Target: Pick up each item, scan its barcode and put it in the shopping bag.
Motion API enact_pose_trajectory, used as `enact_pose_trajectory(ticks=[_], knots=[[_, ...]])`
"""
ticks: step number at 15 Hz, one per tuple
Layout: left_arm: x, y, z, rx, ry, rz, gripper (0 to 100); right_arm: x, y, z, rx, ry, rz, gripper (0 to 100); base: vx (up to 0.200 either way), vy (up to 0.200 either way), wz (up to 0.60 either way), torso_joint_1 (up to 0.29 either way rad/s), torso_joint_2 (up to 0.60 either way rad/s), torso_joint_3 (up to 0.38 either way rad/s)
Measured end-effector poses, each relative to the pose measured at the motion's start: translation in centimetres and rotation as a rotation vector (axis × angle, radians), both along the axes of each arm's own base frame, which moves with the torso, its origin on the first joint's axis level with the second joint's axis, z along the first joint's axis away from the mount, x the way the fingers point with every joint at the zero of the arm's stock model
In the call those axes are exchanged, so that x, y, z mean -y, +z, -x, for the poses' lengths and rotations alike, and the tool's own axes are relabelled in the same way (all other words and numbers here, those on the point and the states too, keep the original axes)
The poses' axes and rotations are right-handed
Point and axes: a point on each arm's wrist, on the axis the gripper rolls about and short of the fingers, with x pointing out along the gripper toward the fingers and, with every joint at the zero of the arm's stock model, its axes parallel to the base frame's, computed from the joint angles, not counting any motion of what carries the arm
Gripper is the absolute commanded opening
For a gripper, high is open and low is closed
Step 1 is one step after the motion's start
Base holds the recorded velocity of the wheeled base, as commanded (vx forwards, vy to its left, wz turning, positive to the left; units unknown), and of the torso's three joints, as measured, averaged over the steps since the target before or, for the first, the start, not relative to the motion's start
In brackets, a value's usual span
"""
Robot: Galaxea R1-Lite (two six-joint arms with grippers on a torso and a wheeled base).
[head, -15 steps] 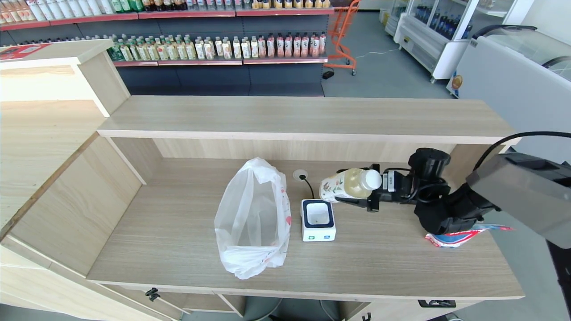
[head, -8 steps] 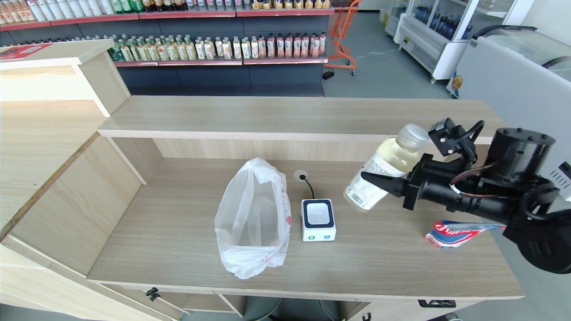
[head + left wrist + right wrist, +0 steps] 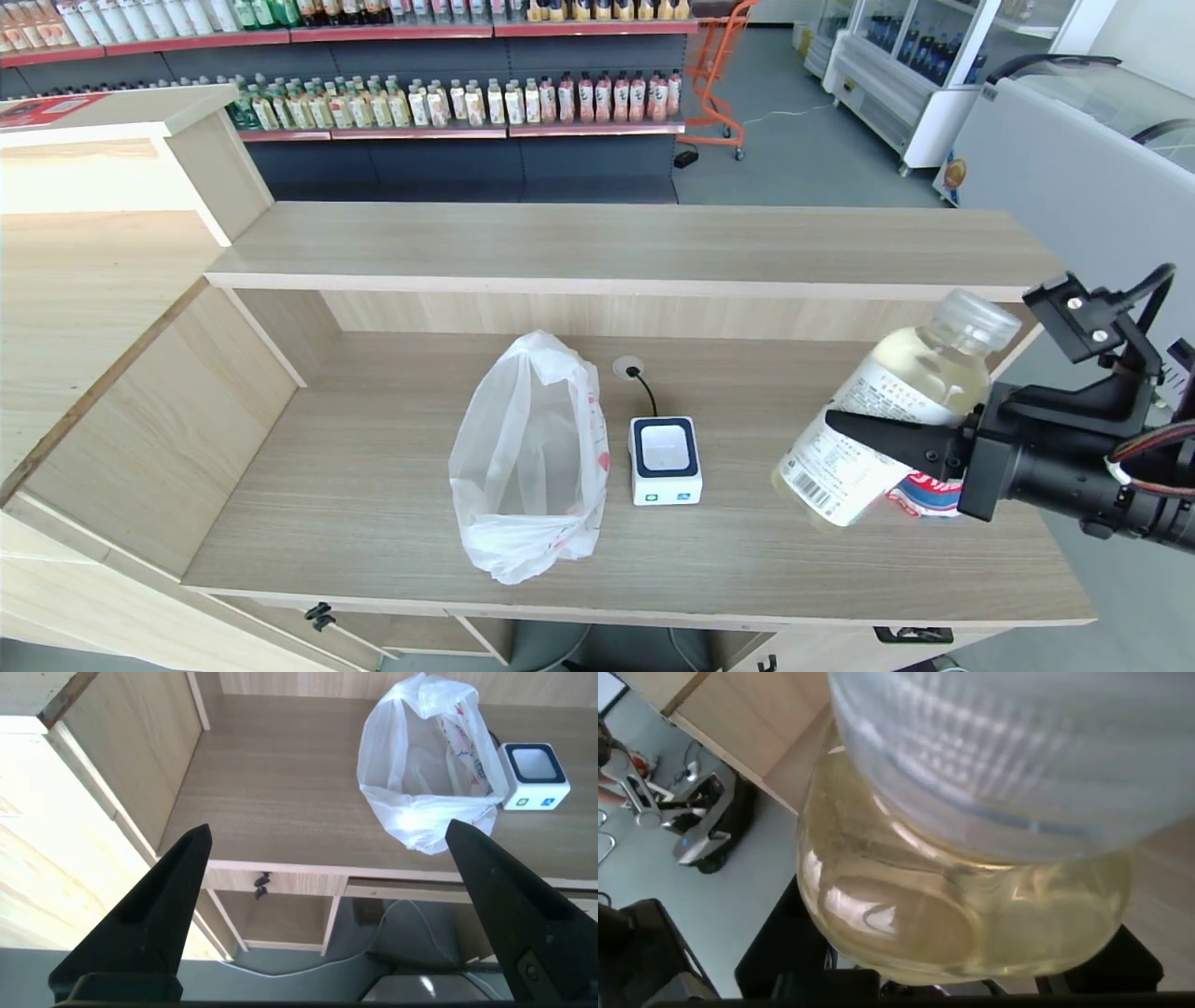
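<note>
Pale wood bench (image 3: 373, 485), drink shelves (image 3: 448, 93) behind. The right end effector (image 3: 887, 441) clamps a tilted bottle (image 3: 901, 392) (yellowish liquid, white label, barcode low). The scanner (image 3: 665, 459) and shopping bag (image 3: 527, 457) sit beyond its tips. The left end effector (image 3: 327, 835) gapes wide.

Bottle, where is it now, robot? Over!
Right gripper shut on bottle, tilted, above counter. Left gripper open. Scanner and shopping bag off to its left.
</note>
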Motion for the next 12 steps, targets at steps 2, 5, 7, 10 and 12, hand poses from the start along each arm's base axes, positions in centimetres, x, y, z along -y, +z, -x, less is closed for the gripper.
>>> enact_pose_trajectory(ticks=[2,5,7,10,12], knots=[[0.0,0.0,0.0,0.000,0.000,0.001,100,-0.1,0.9,-0.7,-0.007,-0.015,-0.052,0,0.000,0.200,0.00,0.012,-0.01,0.005],[0.0,0.0,0.0,0.000,0.000,0.001,100,-0.6,0.6,-2.2,-0.041,-0.026,-0.060,0,0.000,0.200,0.00,0.007,0.01,0.001],[0.0,0.0,0.0,0.000,0.000,0.000,100,-1.1,0.0,-3.4,-0.039,-0.060,-0.054,0,0.000,0.000,0.00,0.000,0.00,0.000],[0.0,0.0,0.0,0.000,0.001,0.000,100,-2.2,-1.8,-5.8,-0.045,-0.113,-0.042,0,0.000,0.000,0.00,0.000,0.00,0.000],[0.0,0.0,0.0,0.000,0.001,0.000,100,-3.2,-3.5,-7.3,-0.067,-0.123,-0.026,0,0.000,0.000,0.00,0.000,0.00,0.000]])
